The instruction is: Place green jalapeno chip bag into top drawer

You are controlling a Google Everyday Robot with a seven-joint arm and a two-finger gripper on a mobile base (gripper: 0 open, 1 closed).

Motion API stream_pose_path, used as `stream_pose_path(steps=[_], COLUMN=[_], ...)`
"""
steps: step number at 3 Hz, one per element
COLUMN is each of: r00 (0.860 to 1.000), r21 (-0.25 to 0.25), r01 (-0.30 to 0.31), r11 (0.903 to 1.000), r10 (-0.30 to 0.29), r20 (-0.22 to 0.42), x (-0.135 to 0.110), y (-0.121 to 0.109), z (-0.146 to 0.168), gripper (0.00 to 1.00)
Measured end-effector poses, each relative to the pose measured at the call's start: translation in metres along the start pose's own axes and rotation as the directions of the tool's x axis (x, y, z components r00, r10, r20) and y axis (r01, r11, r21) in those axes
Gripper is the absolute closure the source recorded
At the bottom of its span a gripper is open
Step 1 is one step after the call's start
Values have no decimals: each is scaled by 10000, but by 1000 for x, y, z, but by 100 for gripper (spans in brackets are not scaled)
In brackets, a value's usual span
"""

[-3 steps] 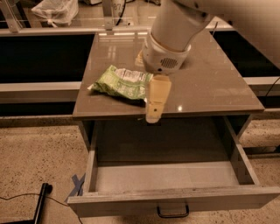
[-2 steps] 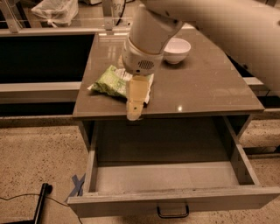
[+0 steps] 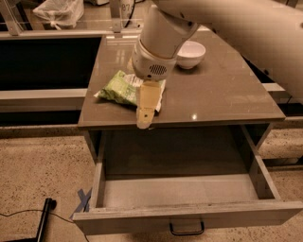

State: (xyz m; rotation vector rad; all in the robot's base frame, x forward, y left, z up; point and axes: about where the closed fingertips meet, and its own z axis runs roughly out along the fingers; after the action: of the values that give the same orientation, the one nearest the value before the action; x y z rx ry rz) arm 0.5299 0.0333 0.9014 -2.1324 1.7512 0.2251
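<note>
The green jalapeno chip bag (image 3: 121, 88) lies flat on the left part of the counter top, light green with white patches. My gripper (image 3: 145, 118) hangs from the big white arm, right over the bag's right end and near the counter's front edge. Its tan fingers (image 3: 147, 101) point down and cover part of the bag. The top drawer (image 3: 180, 189) is pulled wide open below the counter. It is grey, nothing lies in it, and a dark loop handle (image 3: 186, 229) sits at its front centre.
A white bowl (image 3: 190, 53) stands at the back of the counter (image 3: 222, 90), right of the arm. A clear plastic bag (image 3: 59, 12) lies on a surface behind. Blue tape (image 3: 84, 198) and a black cable (image 3: 45, 218) lie on the floor at left.
The arm and gripper have moved left along the counter, from just right of the chip bag to over the chip bag's right end. The white bowl has come into view. The bag has not moved.
</note>
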Motion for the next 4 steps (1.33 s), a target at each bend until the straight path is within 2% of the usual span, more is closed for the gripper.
stream_pose_path(steps=[2,3,4], r00=[9996,9988,9962], r21=[1001,924,570], r01=[63,-154,-598], r11=[9950,9956,9966], r10=[-36,197,632], r20=[-272,-455,-600], x=[16,26,34], y=[-75,-95,-103], z=[20,42,63], gripper=[0,0,0])
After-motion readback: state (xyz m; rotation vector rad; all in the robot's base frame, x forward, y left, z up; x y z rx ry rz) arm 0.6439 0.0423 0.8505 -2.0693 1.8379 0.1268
